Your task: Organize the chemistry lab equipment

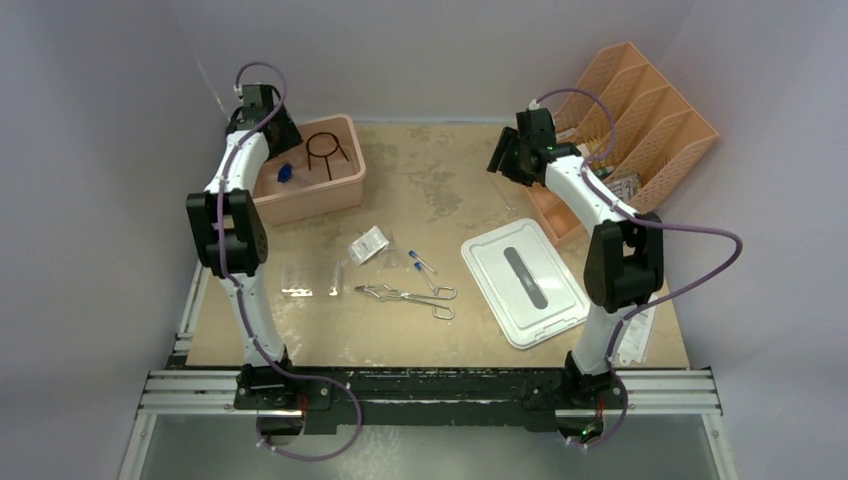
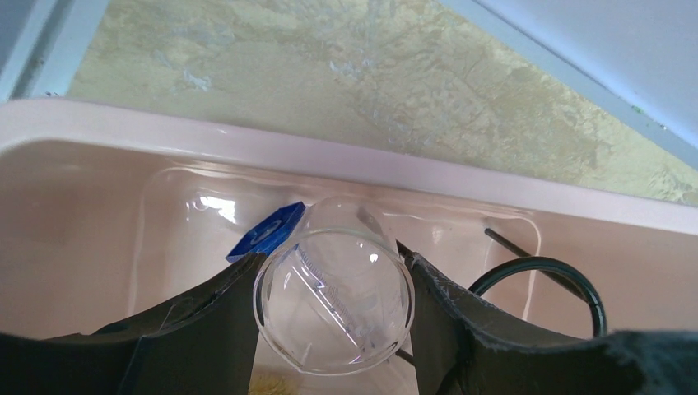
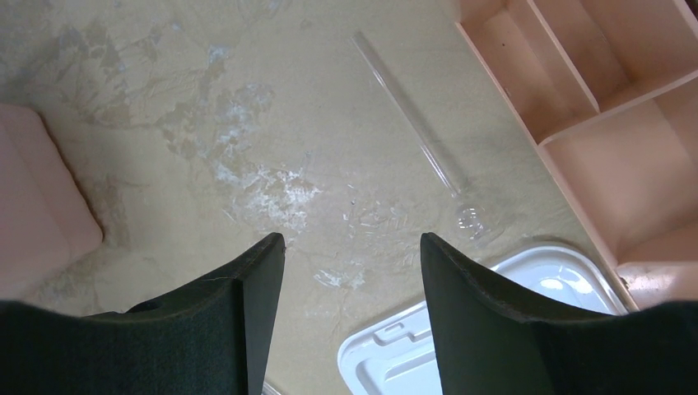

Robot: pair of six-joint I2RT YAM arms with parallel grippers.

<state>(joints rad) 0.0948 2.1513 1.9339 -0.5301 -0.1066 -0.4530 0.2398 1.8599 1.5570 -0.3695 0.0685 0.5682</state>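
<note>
My left gripper (image 2: 333,257) is shut on a clear glass flask (image 2: 333,313) and holds it inside the pink bin (image 2: 329,152). A blue-capped item (image 2: 267,230) and the black wire ring stand (image 2: 539,280) lie in that bin (image 1: 335,195). My right gripper (image 3: 352,239) is open and empty above the bare table, near a thin clear glass tube with a small bulb (image 3: 411,123). Silver tongs (image 1: 405,295), two blue-capped vials (image 1: 422,262), a clear plastic rack (image 1: 310,278) and a small clear bag (image 1: 368,245) lie mid-table.
A white lid (image 1: 525,280) lies right of centre, and also shows in the right wrist view (image 3: 527,304). An orange slotted organizer (image 1: 650,120) stands at the back right. A white paper slip (image 1: 640,335) lies by the right arm's base.
</note>
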